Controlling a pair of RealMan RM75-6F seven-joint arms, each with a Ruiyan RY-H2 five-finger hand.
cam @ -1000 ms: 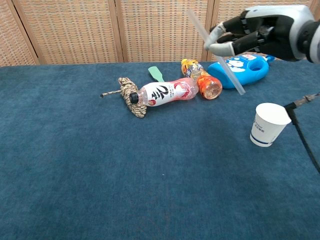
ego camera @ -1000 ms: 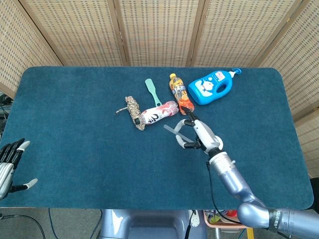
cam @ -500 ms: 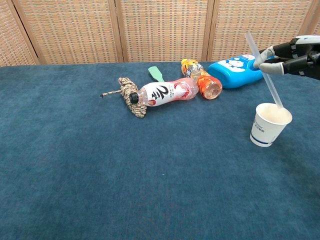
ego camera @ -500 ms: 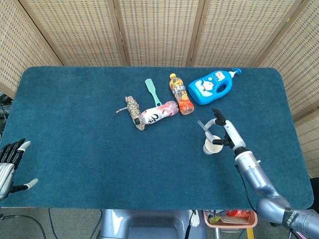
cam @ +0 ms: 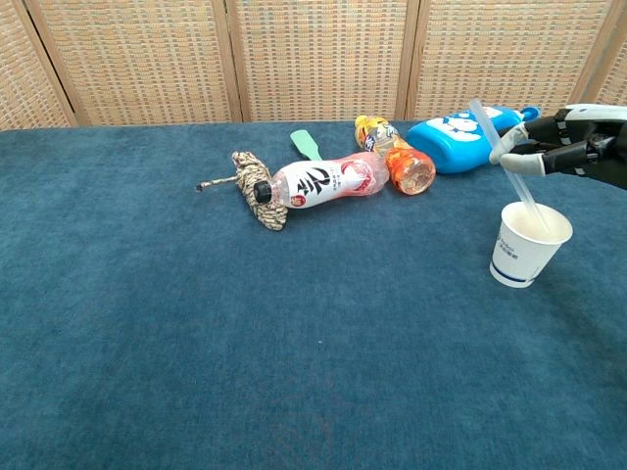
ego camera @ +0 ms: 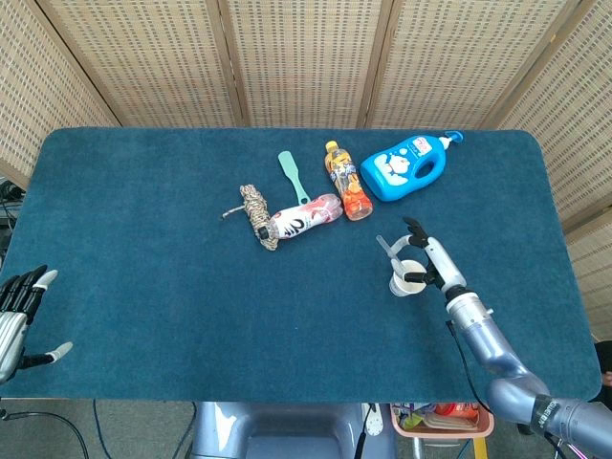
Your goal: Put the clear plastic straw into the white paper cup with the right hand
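The white paper cup (ego camera: 406, 281) (cam: 527, 243) stands upright right of the table's middle. The clear plastic straw (ego camera: 391, 252) (cam: 507, 166) leans with its lower end inside the cup and its upper end tilted up and to the left. My right hand (ego camera: 427, 263) (cam: 565, 153) hovers just above and behind the cup, pinching the straw's upper part between fingertips. My left hand (ego camera: 17, 315) hangs off the table's near left corner, fingers apart, holding nothing.
Behind the cup lie a blue dispenser bottle (ego camera: 409, 167) (cam: 462, 141), an orange drink bottle (ego camera: 346, 181) (cam: 396, 153), a pink-labelled bottle (ego camera: 300, 218) (cam: 318, 182), a braided rope bundle (ego camera: 256, 215) (cam: 251, 186) and a green spatula (ego camera: 293, 174).
The right hand carried the straw from left of the cup to over it, then lowered it, so the straw's lower end now sits deeper inside the cup.
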